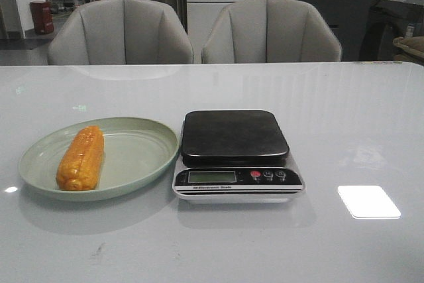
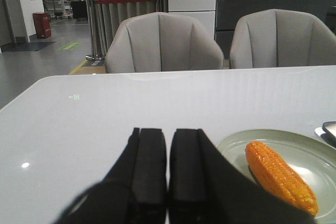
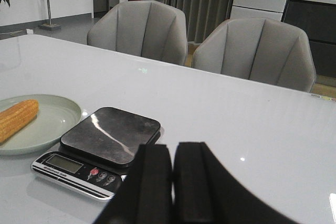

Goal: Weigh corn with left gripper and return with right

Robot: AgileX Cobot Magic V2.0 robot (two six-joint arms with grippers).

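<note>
The orange-yellow corn lies on the left part of a pale green plate at the table's left. It also shows in the left wrist view and the right wrist view. A kitchen scale with a dark platform stands just right of the plate; nothing lies on it. My left gripper is shut and empty, hanging above the table to the left of the plate. My right gripper is shut and empty, to the right of the scale. Neither gripper shows in the front view.
Two grey chairs stand behind the table's far edge. A bright light patch lies on the white table to the right of the scale. The scale's display and buttons face the front edge.
</note>
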